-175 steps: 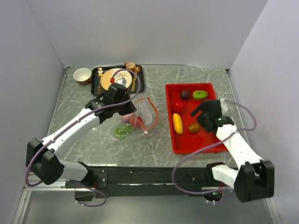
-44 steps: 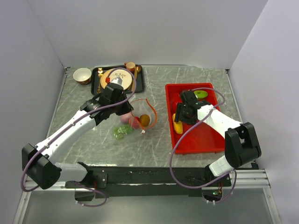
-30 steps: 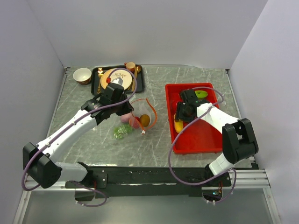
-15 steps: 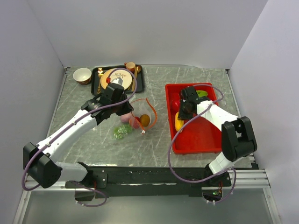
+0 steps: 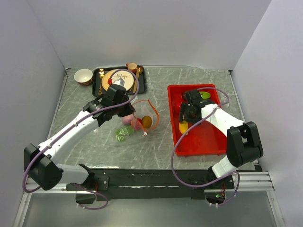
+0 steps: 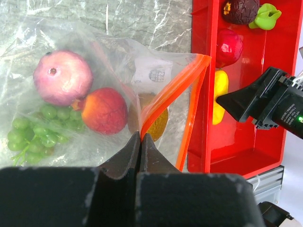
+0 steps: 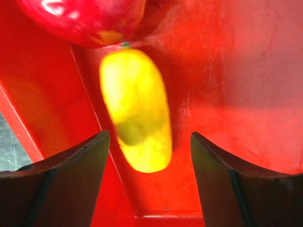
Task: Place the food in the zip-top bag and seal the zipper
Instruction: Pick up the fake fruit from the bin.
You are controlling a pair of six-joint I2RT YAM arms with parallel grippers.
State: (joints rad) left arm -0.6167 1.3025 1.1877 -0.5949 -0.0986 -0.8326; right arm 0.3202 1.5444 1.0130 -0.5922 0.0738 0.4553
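Left pincer (image 6: pixel 140 140) is clenched on the orange-red zipper strip (image 6: pixel 175 92) of the clear plastic zip-top bag (image 6: pixel 151 73), which lies on the grey marbled surface (image 5: pixel 156 142) holding toy fruits (image 6: pixel 62 77). Right pincer (image 7: pixel 147 137) is released, its fingers either side of a yellow oblong toy fruit (image 7: pixel 135 109) in the red rectangular tray (image 7: pixel 227 71).

Your two arms, pictured from above: the left arm (image 5: pixel 71 132) and the right arm (image 5: pixel 218 119) share white tubular links broken by chunky black joint housings, each seated on a black base along a dark rail (image 5: pixel 151 178). A purple cable (image 5: pixel 174 161) loops loosely along each arm, and a small red fitting (image 5: pixel 110 81) marks the left wrist. Your left fingers (image 6: pixel 120 163) are matte black wedges, scuffed pale at the edges. Your right fingers (image 7: pixel 61 182) are black too, with curved inner faces. Small white lettering (image 6: pixel 287 109) and a green light (image 6: pixel 299 119) show on that housing.
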